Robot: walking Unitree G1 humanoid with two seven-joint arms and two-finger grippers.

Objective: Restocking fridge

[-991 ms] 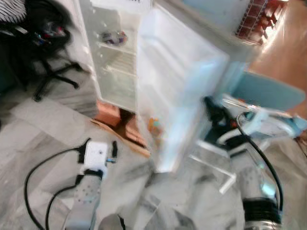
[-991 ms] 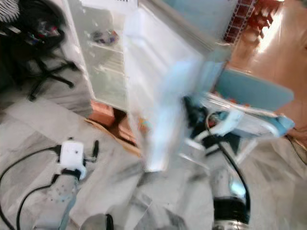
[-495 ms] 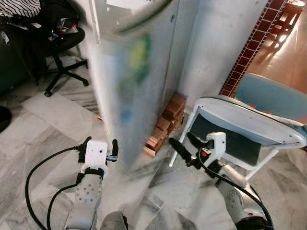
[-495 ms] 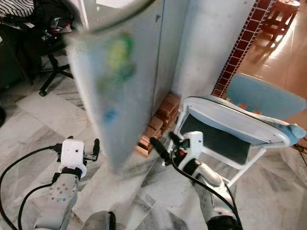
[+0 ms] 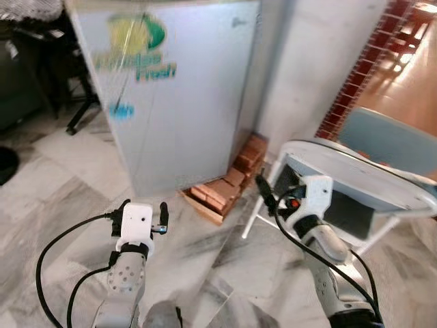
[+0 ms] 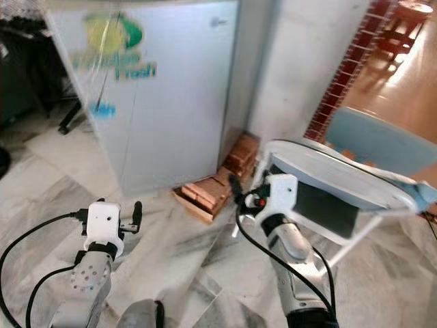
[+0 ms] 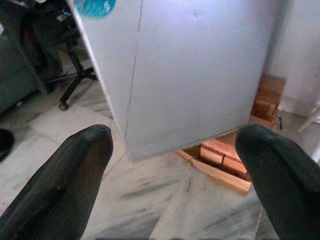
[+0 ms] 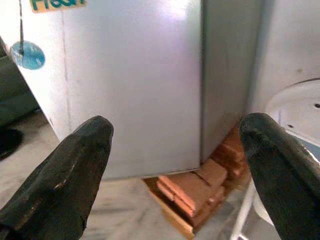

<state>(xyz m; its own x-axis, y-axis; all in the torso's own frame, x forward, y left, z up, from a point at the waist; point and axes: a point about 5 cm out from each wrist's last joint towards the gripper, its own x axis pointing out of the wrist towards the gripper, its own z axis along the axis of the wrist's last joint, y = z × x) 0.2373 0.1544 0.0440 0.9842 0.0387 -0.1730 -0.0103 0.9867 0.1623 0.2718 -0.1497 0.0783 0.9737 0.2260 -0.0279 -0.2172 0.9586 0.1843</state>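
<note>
Nearest the camera, the left gripper hung low over the marble floor in front of the fridge, its two black fingers spread wide and holding nothing; the right gripper was nearer the fridge's right corner, its fingers likewise spread and empty. Just right of the right gripper stood a white stool, and under the fridge's right corner lay a stack of bricks on a board. The fridge itself stood partly open, a green logo on its grey door, with an office chair to its left.
</note>
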